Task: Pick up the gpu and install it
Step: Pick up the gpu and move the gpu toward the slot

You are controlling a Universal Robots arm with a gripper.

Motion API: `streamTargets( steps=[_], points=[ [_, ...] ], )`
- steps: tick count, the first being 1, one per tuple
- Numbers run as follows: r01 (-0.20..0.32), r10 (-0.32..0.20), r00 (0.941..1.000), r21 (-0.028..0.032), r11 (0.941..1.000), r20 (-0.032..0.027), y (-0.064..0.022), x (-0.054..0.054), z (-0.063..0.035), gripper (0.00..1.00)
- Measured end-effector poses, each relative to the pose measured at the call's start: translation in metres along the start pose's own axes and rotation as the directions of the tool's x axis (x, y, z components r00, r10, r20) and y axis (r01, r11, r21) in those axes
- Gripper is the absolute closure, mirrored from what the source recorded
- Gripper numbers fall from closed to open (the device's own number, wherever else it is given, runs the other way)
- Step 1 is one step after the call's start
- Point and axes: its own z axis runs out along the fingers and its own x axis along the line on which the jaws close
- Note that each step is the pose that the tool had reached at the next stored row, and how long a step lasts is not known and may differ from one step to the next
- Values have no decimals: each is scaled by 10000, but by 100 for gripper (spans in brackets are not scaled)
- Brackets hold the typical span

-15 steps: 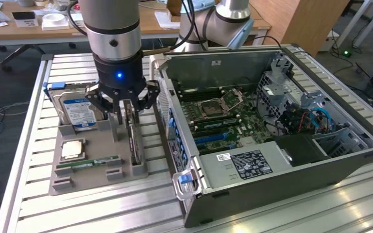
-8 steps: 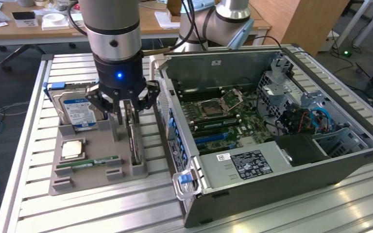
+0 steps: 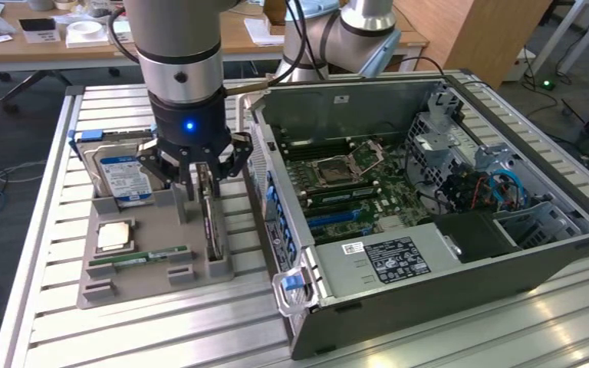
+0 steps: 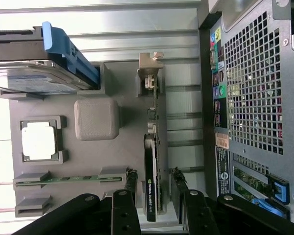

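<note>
The gpu (image 3: 211,222) stands on edge in a slot of the grey holder (image 3: 120,276), left of the computer in the exterior view. It is a thin card with a dark face, a green board edge (image 4: 157,117) and a silver bracket (image 4: 149,73) at one end. My gripper (image 3: 200,180) hangs right over the card's top edge. In the wrist view the gripper (image 4: 154,175) is open, one black finger (image 4: 131,178) on each side of the gpu (image 4: 151,161), with a gap between each finger and the card.
The holder also carries a hard drive with a blue-white label (image 3: 120,172), a CPU (image 3: 116,235) and a RAM stick (image 3: 139,257). The open computer case (image 3: 540,253) lies close on the exterior view's right, motherboard (image 3: 346,184) exposed. All rests on a slatted metal table (image 3: 172,330).
</note>
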Motion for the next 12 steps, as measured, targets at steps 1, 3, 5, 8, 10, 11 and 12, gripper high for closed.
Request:
streamTargets(
  steps=[1,3,5,8,10,11,12],
  points=[
    [0,0,10000,1,10000,-1,0,0,0,58],
    [0,0,10000,0,10000,1,0,0,1,58],
    [0,0,10000,-1,10000,1,0,0,1,58],
    [0,0,10000,-4,10000,3,0,0,15,58],
    [0,0,10000,-1,10000,1,-1,1,29,58],
    [0,0,10000,-1,10000,1,-2,1,38,58],
    [0,0,10000,-1,10000,1,-2,1,47,58]
  ],
)
